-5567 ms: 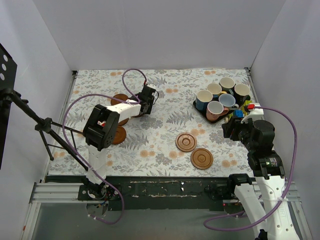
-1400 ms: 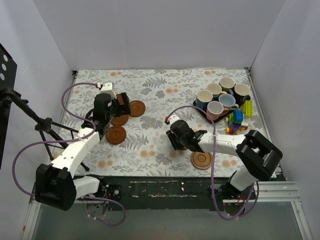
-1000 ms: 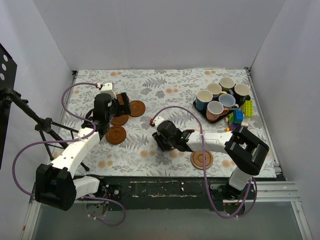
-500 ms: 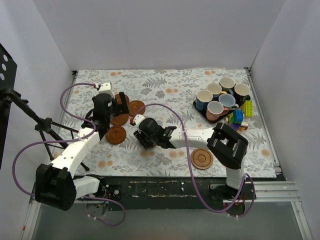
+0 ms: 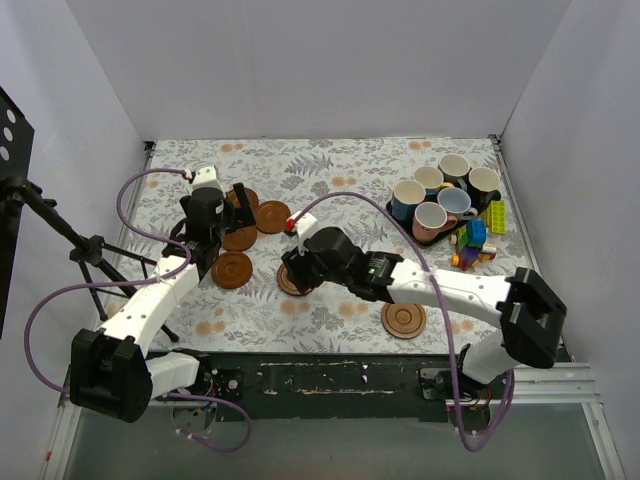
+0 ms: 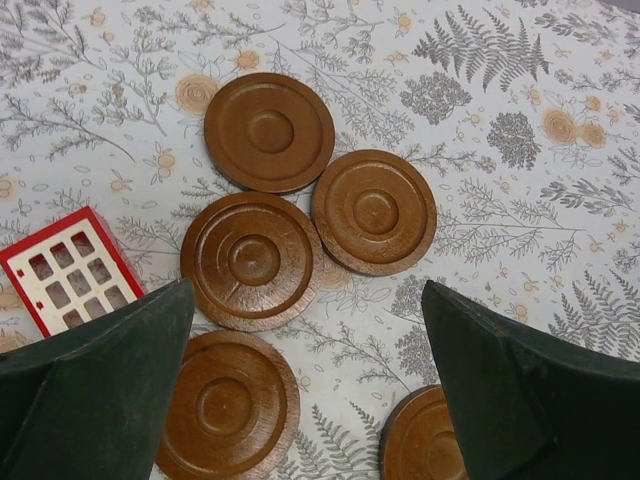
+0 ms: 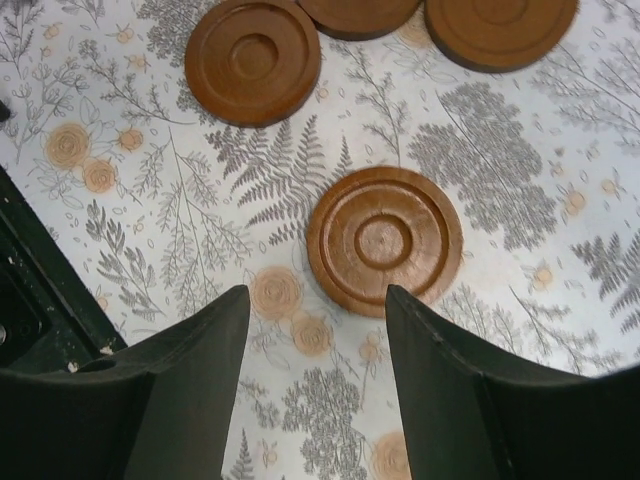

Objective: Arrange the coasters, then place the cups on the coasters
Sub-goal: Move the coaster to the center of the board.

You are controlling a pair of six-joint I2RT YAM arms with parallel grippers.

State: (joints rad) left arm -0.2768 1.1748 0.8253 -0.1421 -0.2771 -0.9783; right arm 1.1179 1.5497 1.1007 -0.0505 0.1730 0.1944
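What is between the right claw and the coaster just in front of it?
Nothing visible. The coaster lies flat on the tablecloth just beyond the open right claw, with only bare cloth between them; the other coasters lie apart, farther off.

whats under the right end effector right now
One coaster, flat on the flowered tablecloth with nothing on it, sits below the open right end effector. In the top view the end effector hides most of it.

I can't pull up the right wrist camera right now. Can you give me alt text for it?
One coaster lies flat on the floral cloth just ahead of the open right gripper, not gripped. Three more coasters sit along the top edge, two cut off by the frame.
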